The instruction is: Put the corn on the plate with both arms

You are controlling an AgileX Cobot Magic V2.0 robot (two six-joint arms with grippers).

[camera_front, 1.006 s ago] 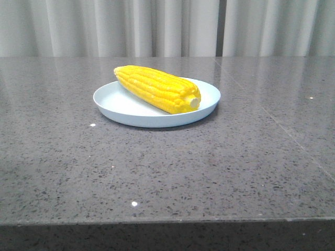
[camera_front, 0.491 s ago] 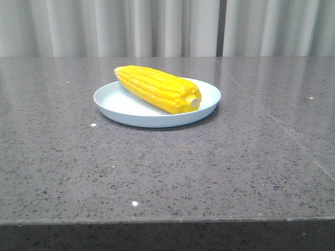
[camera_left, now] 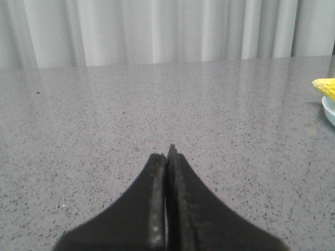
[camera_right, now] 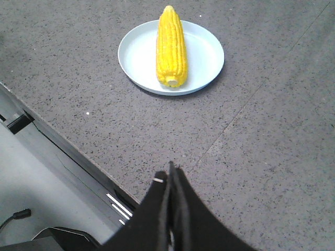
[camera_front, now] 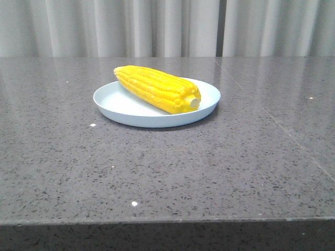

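Note:
The yellow corn [camera_front: 157,88] lies across the pale blue plate [camera_front: 123,107] at the middle of the grey table, its pale stub end toward the front right. It also shows in the right wrist view [camera_right: 171,46] on the plate [camera_right: 136,52]. My left gripper [camera_left: 168,151] is shut and empty, low over bare table well to the left of the plate; the corn's tip [camera_left: 325,87] and the plate's rim [camera_left: 328,109] show at that view's edge. My right gripper [camera_right: 170,170] is shut and empty, near the table's front edge, well away from the plate. Neither gripper shows in the front view.
The grey speckled stone table [camera_front: 167,167] has a seam line [camera_front: 272,117] running along its right part. White curtains [camera_front: 167,26] hang behind it. The table's front edge [camera_right: 63,151] and the floor beyond it show in the right wrist view.

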